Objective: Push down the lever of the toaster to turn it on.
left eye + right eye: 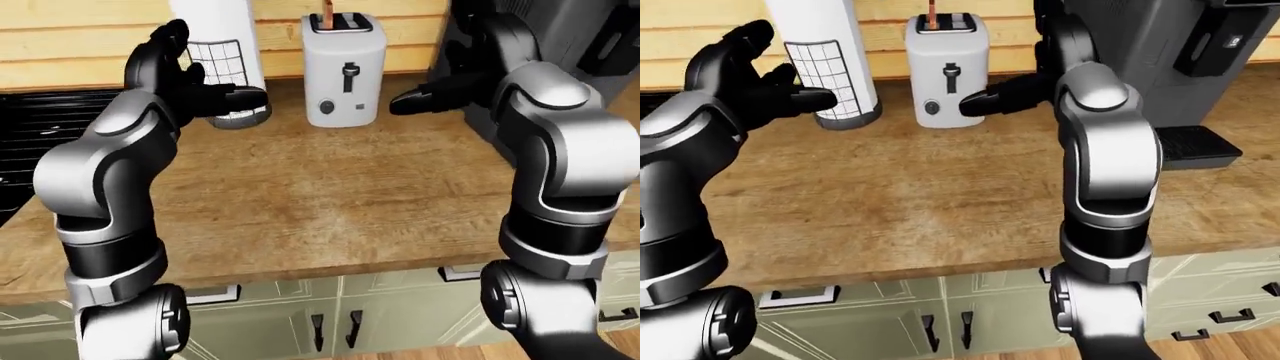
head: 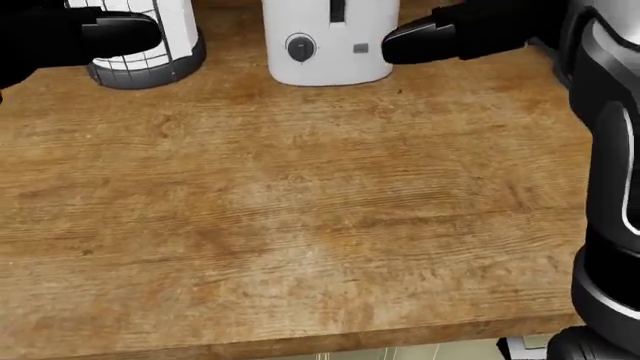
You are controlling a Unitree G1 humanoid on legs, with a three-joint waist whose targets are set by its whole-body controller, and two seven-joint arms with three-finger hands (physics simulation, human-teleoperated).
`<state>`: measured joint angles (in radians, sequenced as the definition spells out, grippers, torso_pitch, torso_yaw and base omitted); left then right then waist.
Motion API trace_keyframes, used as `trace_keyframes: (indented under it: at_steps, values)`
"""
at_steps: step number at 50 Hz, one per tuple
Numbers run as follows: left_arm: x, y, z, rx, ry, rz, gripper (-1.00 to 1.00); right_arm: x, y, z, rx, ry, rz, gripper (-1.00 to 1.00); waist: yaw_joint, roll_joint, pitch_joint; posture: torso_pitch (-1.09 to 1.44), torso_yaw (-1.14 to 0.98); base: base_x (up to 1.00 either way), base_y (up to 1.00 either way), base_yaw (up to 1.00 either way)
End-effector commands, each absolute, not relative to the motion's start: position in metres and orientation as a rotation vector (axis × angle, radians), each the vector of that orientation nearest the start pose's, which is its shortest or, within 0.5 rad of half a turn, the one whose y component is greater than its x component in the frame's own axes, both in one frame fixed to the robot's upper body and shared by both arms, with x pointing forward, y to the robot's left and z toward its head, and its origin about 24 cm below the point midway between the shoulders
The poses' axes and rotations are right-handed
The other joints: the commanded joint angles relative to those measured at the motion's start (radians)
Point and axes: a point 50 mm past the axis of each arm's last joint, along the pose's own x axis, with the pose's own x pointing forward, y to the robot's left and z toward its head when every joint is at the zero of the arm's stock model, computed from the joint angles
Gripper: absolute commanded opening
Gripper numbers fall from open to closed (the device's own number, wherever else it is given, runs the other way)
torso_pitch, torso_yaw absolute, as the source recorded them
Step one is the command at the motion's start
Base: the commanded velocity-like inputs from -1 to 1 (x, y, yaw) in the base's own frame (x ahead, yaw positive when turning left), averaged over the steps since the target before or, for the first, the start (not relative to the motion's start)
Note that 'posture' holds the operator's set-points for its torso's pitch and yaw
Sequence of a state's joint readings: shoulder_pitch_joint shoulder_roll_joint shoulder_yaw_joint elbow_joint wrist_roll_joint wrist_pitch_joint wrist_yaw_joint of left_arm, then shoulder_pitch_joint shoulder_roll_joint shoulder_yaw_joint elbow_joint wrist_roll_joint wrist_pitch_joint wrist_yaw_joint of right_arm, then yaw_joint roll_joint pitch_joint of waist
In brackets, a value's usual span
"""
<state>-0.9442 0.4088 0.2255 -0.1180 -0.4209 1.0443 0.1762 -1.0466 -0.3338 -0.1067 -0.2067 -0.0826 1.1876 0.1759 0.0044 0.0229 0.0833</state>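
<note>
Both arms are raised with elbows bent, forearms reaching toward the top of the eye views. The left hand [image 1: 190, 82] is spread, fingers apart and holding nothing. The right hand [image 1: 440, 94] points its extended fingers toward view left, also holding nothing.

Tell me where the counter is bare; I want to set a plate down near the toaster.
The wooden counter is bare from the toaster down to its near edge. It is crowded along the top: white cylinder, left hand, toaster, right hand, dark appliance.
</note>
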Motion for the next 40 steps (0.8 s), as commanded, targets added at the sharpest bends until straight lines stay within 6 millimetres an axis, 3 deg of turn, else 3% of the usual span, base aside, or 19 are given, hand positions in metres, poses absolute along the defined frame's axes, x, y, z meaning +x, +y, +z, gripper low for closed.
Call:
trace_keyframes:
  at_steps: [1,3,4,5,6,8,9,10,13,17,18,19,21,23,25,26,32,40]
  values:
    - [0.327,0.187,0.314,-0.03,-0.194,0.017,1.0,0.319,-0.167,0.332,-0.258,-0.194,-0.025,1.0,-0.008,0.017,-0.02,0.0,0.0,0.69,0.0,0.0]
    - [0.327,0.187,0.314,-0.03,-0.194,0.015,1.0,0.32,-0.168,0.331,-0.255,-0.188,-0.029,1.0,-0.005,0.01,-0.028,0.0,0.0,0.64,0.0,0.0]
    - [0.327,0.187,0.313,-0.03,-0.193,0.016,1.0,0.321,-0.168,0.33,-0.25,-0.185,-0.031,1.0,-0.007,0.003,0.003,0.0,0.0,0.03,0.0,0.0]
    - [0.327,0.187,0.313,-0.03,-0.192,0.016,1.0,0.321,-0.168,0.33,-0.251,-0.187,-0.032,1.0,-0.01,0.012,-0.033,0.0,0.0,0.0,0.0,0.0]
    - [0.327,0.187,0.312,-0.03,-0.192,0.017,1.0,0.321,-0.168,0.329,-0.249,-0.187,-0.034,1.0,-0.005,0.002,-0.046,0.0,0.0,0.0,0.0,0.0]
    - [0.327,0.187,0.312,-0.031,-0.192,0.017,1.0,0.321,-0.168,0.329,-0.25,-0.187,-0.033,1.0,-0.003,-0.035,-0.041,0.0,0.0,0.0,0.0,0.0]
    - [0.327,0.187,0.312,-0.032,-0.192,0.018,1.0,0.321,-0.168,0.329,-0.249,-0.187,-0.034,1.0,-0.001,-0.04,-0.057,0.0,0.0,0.0,0.0,0.0]
    - [0.327,0.186,0.312,-0.031,-0.192,0.017,1.0,0.321,-0.168,0.329,-0.251,-0.186,-0.035,1.0,0.001,-0.02,-0.046,0.0,0.0,0.0,0.0,0.0]
    - [0.326,0.186,0.312,-0.03,-0.192,0.016,1.0,0.322,-0.167,0.327,-0.249,-0.178,-0.039,1.0,0.001,-0.028,-0.051,0.0,0.0,0.0,0.0,0.0]
    - [0.326,0.187,0.311,-0.027,-0.193,0.018,1.0,0.323,-0.167,0.326,-0.239,-0.168,-0.043,1.0,-0.001,-0.021,-0.05,0.0,0.0,0.0,0.0,0.0]
    - [0.326,0.187,0.311,-0.027,-0.192,0.018,1.0,0.324,-0.166,0.323,-0.241,-0.157,-0.041,1.0,-0.002,-0.019,-0.067,0.0,0.0,-0.71,0.0,0.0]
    - [0.326,0.187,0.311,-0.028,-0.192,0.018,1.0,0.323,-0.167,0.324,-0.236,-0.166,-0.043,1.0,-0.001,-0.037,-0.085,0.0,0.0,-0.53,0.0,0.0]
    - [0.326,0.187,0.31,-0.029,-0.191,0.018,1.0,0.324,-0.166,0.323,-0.241,-0.165,-0.037,1.0,-0.009,-0.044,-0.028,0.0,0.0,0.0,0.0,0.0]
    - [0.326,0.186,0.31,-0.029,-0.192,0.017,1.0,0.323,-0.167,0.324,-0.238,-0.166,-0.037,1.0,-0.011,-0.019,-0.037,0.0,0.0,0.0,0.0,0.0]
    - [0.326,0.186,0.311,-0.03,-0.193,0.017,1.0,0.324,-0.167,0.325,-0.239,-0.168,-0.036,1.0,-0.014,0.028,-0.019,0.0,0.0,0.0,0.0,0.0]
    - [0.326,0.186,0.311,-0.03,-0.193,0.017,1.0,0.325,-0.167,0.325,-0.239,-0.168,-0.035,1.0,-0.024,0.018,-0.034,0.0,0.0,0.0,0.0,0.0]
    - [0.325,0.185,0.312,-0.028,-0.196,0.014,1.0,0.326,-0.167,0.325,-0.236,-0.168,-0.035,1.0,-0.007,-0.027,-0.046,0.0,0.0,0.0,0.0,0.0]
    - [0.327,0.185,0.309,-0.03,-0.196,0.015,1.0,0.328,-0.168,0.324,-0.233,-0.167,-0.037,1.0,0.0,-0.022,-0.058,0.0,0.0,0.0,0.0,0.0]
